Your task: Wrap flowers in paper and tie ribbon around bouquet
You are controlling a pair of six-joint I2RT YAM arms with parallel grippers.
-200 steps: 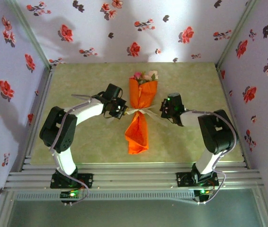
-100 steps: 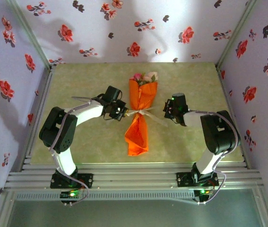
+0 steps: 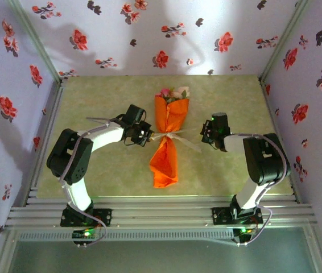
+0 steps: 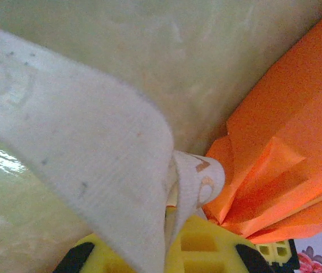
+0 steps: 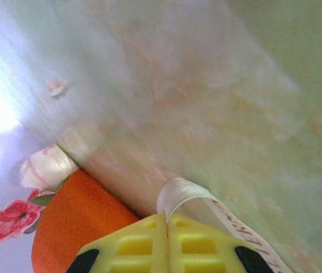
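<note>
**Bouquet at the tying stage.** The bouquet (image 3: 165,136) lies at the middle of the green table (image 3: 115,170), between the two grippers. Its wide end points to the far side and its narrow tail to the near edge. Pink and cream flowers (image 3: 173,92) show at the far, open end of the orange paper (image 3: 169,116), which is pinched at its waist. The ribbon (image 3: 175,136) crosses that waist, with ends trailing left and right. The left gripper (image 3: 145,135) stands just left of the waist. Its yellow fingers (image 4: 198,247) are pressed together on a broad fold of the ribbon, close beside the crumpled paper. The right gripper (image 3: 206,135) stands to the right, apart from the paper, its jaws closed flat against each other with a loop of ribbon pinched at their tips. From above, the strand reaching the right gripper is faint and appears straight.
</note>
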